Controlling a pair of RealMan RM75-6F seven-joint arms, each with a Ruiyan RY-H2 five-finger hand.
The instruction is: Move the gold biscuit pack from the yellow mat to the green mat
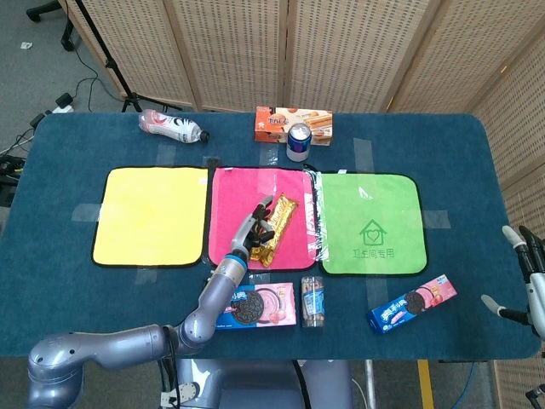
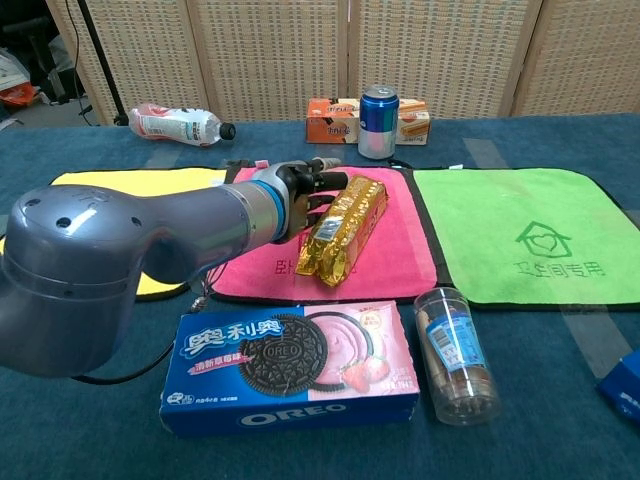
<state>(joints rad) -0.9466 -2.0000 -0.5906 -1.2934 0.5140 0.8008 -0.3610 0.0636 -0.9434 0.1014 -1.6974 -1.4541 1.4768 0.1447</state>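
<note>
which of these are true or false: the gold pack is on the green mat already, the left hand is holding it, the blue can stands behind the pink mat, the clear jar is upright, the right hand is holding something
1. The gold biscuit pack lies on the green mat. False: it is over the pink mat, not yet at the green one.
2. The left hand holds the gold biscuit pack. False: it is pushing the pack along the mat.
3. The blue can stands upright behind the pink mat. True.
4. The clear jar stands upright. False: it lies on its side in front of the mats.
5. The right hand holds something. False: it is at the table's right edge with nothing in it, fingers apart.
</note>
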